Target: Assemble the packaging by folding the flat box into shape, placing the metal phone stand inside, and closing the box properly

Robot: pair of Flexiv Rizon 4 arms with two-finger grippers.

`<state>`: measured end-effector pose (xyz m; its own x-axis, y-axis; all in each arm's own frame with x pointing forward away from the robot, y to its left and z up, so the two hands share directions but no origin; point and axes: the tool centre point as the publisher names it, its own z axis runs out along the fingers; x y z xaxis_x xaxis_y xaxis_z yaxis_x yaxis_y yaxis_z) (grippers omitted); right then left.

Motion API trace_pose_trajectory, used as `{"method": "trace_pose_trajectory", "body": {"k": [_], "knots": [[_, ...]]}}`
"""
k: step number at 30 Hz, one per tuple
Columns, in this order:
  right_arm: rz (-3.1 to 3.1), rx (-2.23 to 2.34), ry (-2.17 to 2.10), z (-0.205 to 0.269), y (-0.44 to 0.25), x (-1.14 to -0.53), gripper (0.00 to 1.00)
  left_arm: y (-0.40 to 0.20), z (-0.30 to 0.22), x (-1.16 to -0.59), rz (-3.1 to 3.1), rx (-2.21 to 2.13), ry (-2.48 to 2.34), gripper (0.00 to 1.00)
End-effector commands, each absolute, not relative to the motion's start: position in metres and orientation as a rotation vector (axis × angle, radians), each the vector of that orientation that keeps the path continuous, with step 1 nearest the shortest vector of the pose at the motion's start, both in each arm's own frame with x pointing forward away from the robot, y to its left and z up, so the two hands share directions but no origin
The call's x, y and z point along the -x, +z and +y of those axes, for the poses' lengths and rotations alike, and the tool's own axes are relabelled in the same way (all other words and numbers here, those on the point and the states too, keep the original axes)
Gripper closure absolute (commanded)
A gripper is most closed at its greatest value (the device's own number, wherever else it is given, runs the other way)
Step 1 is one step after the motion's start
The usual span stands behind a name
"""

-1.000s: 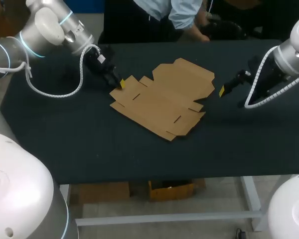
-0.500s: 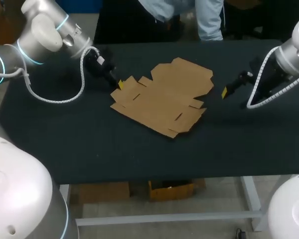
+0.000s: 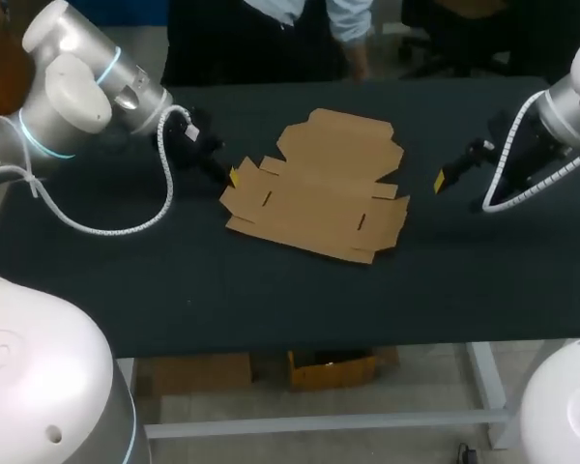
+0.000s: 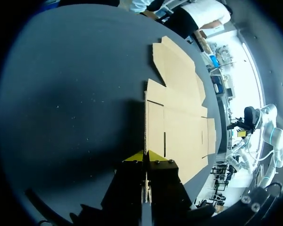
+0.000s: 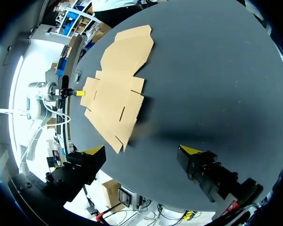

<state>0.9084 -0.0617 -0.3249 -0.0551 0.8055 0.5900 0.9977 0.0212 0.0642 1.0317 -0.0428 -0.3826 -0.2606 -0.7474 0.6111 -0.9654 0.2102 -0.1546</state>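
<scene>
A flat brown cardboard box blank lies unfolded on the dark table, its flaps spread out. My left gripper is at the blank's left edge. In the left wrist view its yellow-tipped gripper is shut on the thin edge of the blank, which stretches away ahead of it. My right gripper hovers to the right of the blank, apart from it. In the right wrist view the right gripper stands wide open with nothing between its fingers, the blank well ahead. No metal phone stand is in view.
The dark table top runs across the whole head view, its front edge below the blank. My left arm's white cable loops over the table's left part.
My left gripper shut on the blank's left edge flap and swung the blank round, so it now lies squarer to the table. My right gripper barely moved.
</scene>
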Motion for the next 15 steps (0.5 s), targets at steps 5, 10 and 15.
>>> {"method": "trace_pose_trajectory", "body": {"k": [5, 10, 15], "knots": [[-1.910, 1.830, -0.663, -0.066, -0.325, -0.910, 0.00, -0.373, -0.041, -0.996, -2.035, -1.757, 0.883, 1.00], [-1.903, 1.834, -0.658, -0.068, -0.328, -0.910, 0.00, -0.372, -0.039, -0.984, -2.004, -1.776, 0.917, 1.00], [-1.901, 1.833, -0.653, -0.068, -0.329, -0.910, 0.00, -0.375, -0.038, -0.979, -1.987, -1.781, 0.907, 1.00]]}}
